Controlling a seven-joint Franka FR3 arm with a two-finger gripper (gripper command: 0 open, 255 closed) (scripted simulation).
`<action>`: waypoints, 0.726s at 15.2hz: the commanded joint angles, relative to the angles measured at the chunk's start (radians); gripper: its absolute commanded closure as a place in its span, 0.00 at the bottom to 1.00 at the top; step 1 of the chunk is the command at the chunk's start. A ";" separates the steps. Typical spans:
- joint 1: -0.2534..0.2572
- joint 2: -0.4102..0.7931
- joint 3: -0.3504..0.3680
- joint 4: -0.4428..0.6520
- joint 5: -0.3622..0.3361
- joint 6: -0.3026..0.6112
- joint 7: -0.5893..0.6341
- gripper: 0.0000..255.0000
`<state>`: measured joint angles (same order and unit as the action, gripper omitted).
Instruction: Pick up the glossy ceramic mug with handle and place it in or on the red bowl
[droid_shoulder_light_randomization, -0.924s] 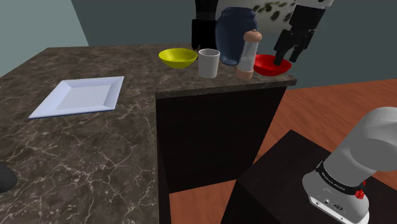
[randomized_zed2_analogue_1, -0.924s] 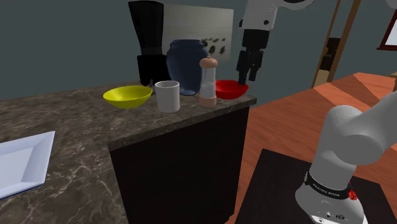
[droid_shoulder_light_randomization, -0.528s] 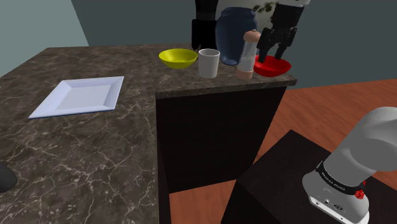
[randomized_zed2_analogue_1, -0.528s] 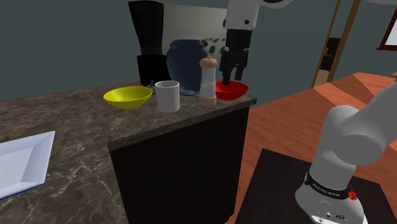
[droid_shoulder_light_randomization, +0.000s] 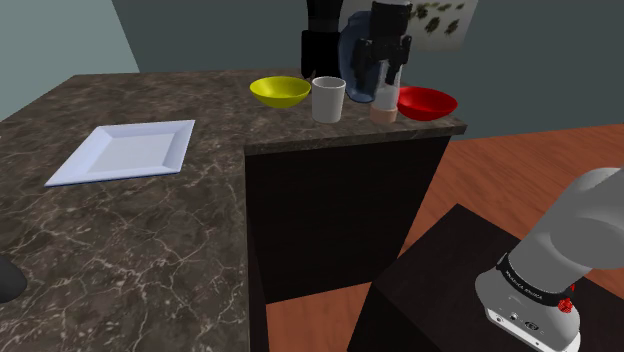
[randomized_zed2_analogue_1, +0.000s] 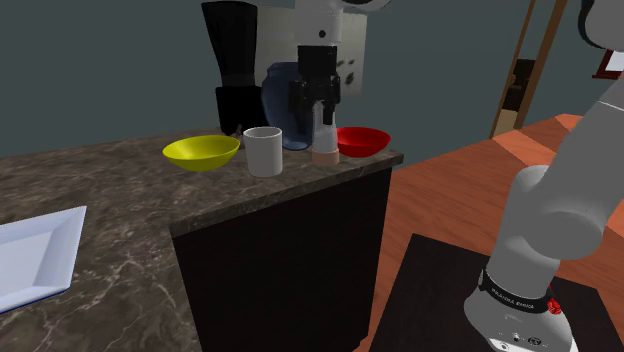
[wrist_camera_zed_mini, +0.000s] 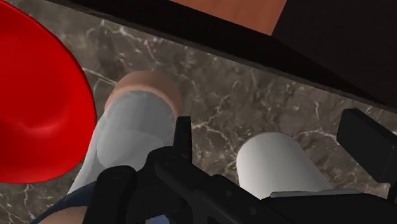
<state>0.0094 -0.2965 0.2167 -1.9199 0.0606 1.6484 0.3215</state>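
fingers (wrist_camera_zed_mini: 183, 133): spread apart, clasping nothing; gripper (wrist_camera_zed_mini: 273, 130) hangs over the counter (wrist_camera_zed_mini: 210, 83).
mug (wrist_camera_zed_mini: 275, 164): white, below and between the fingers, touching neither.
axis: upright, long axis vertical, mouth up; handle side cannot be told.
handling: likely stiff, slick, breakable, light; pinch one wall across the rim.
grinder (wrist_camera_zed_mini: 135, 127): just outside one finger.
bowl (wrist_camera_zed_mini: 35, 108): red, beyond the grinder, past that finger.

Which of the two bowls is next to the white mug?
The yellow bowl; the red bowl sits on the mug's far side, past the grinder.
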 joint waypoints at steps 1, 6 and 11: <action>0.002 0.087 0.023 0.081 -0.023 -0.002 0.030 0.00; 0.026 0.316 0.074 0.330 -0.102 -0.050 0.112 0.00; 0.077 0.530 0.098 0.594 -0.184 -0.130 0.172 0.00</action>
<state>0.0773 0.2062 0.3116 -1.3621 -0.1124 1.5302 0.4832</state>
